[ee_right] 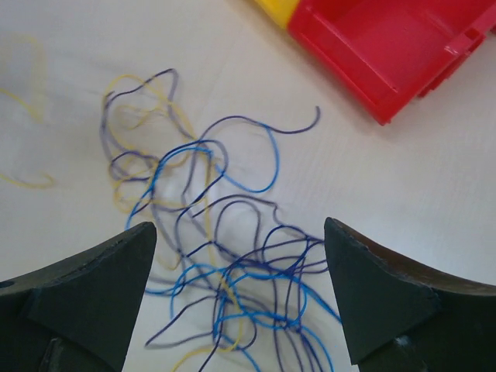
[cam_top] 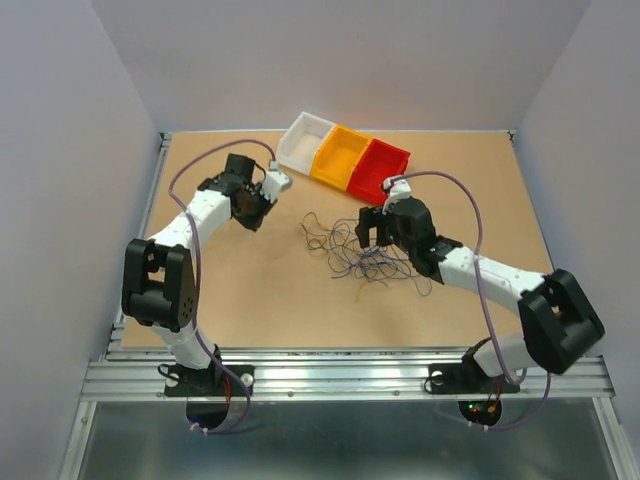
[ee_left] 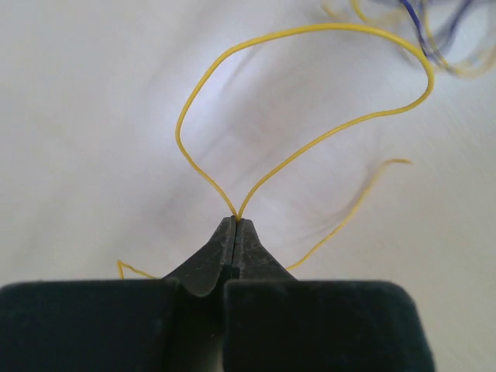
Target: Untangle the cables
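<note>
The cables (cam_top: pixel 362 255) lie as a loose tangle of hair-thin blue, purple and pale yellow wires in the middle of the table. My right gripper (cam_top: pixel 372 232) is open just above the tangle; in the right wrist view (ee_right: pixel 240 256) the wires (ee_right: pixel 232 256) lie between its spread fingers. My left gripper (cam_top: pixel 262 207) is shut on a yellow wire (ee_left: pixel 310 93), which loops up from the closed tips (ee_left: pixel 236 225) and runs toward the tangle (ee_left: pixel 434 31).
A white bin (cam_top: pixel 305 140), a yellow bin (cam_top: pixel 340 155) and a red bin (cam_top: pixel 378 168) stand in a row behind the tangle. The red bin also shows in the right wrist view (ee_right: pixel 387 46). Grey walls enclose the table on three sides.
</note>
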Robot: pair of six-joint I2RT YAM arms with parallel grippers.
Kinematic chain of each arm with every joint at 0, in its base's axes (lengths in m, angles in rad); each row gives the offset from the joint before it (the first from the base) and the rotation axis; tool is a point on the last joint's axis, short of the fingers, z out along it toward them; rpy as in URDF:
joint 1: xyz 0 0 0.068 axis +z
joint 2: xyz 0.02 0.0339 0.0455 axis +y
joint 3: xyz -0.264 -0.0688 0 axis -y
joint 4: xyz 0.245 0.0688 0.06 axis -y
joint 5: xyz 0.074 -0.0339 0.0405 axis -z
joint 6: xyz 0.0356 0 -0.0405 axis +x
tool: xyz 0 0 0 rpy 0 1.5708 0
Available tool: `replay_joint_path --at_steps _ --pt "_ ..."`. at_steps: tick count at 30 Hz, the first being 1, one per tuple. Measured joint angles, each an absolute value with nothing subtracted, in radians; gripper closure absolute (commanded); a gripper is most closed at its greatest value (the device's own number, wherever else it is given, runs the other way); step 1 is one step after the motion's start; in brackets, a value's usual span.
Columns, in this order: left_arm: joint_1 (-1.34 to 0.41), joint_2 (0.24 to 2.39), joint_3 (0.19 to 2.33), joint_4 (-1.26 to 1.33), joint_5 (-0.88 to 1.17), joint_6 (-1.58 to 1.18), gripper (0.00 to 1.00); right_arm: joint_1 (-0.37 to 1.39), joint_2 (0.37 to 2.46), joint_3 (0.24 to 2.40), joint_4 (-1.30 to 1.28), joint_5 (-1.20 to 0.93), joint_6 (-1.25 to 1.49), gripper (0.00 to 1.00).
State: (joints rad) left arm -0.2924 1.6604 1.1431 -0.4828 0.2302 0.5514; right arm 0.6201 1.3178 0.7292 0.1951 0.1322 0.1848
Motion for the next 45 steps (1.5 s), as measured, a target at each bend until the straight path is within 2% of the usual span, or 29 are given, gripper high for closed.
replay_joint_path --at_steps 3,8,13,16,19,22,25,29,32,37,45 --pt "-0.232 1.66 1.325 -0.513 0.231 0.563 1.0 0.565 1.481 0.824 0.196 0.171 0.227 0.08" --pt "-0.235 1.68 1.619 -0.577 0.256 0.564 1.0 0.523 1.759 1.095 0.202 0.263 0.294 0.09" --pt "-0.242 1.801 1.93 -0.623 0.263 0.546 1.0 0.524 1.948 1.314 0.241 0.313 0.326 0.09" --pt "-0.242 1.88 2.043 -0.615 0.264 0.517 1.0 0.525 2.067 1.458 0.252 0.384 0.352 0.1" --pt "-0.242 1.929 2.056 -0.553 0.266 0.48 1.0 0.525 2.136 1.524 0.255 0.44 0.378 0.12" --pt "-0.242 1.984 2.035 -0.443 0.276 0.422 1.0 0.525 2.188 1.56 0.253 0.506 0.401 0.19" --pt "-0.242 2.042 2.046 -0.351 0.289 0.374 1.0 0.525 2.237 1.605 0.253 0.554 0.413 0.32" --pt "-0.241 2.124 2.09 -0.27 0.298 0.315 1.0 0.525 2.286 1.642 0.253 0.59 0.416 0.55" --pt "-0.241 2.131 2.09 -0.251 0.302 0.289 1.0 0.53 2.294 1.645 0.254 0.605 0.413 0.65" --pt "-0.24 2.087 2.019 -0.168 0.314 0.242 1.0 0.548 2.262 1.576 0.3 0.63 0.381 0.71" --pt "-0.227 1.83 1.606 -0.022 0.373 0.089 1.0 0.633 2.145 1.375 0.371 0.635 0.379 0.71"
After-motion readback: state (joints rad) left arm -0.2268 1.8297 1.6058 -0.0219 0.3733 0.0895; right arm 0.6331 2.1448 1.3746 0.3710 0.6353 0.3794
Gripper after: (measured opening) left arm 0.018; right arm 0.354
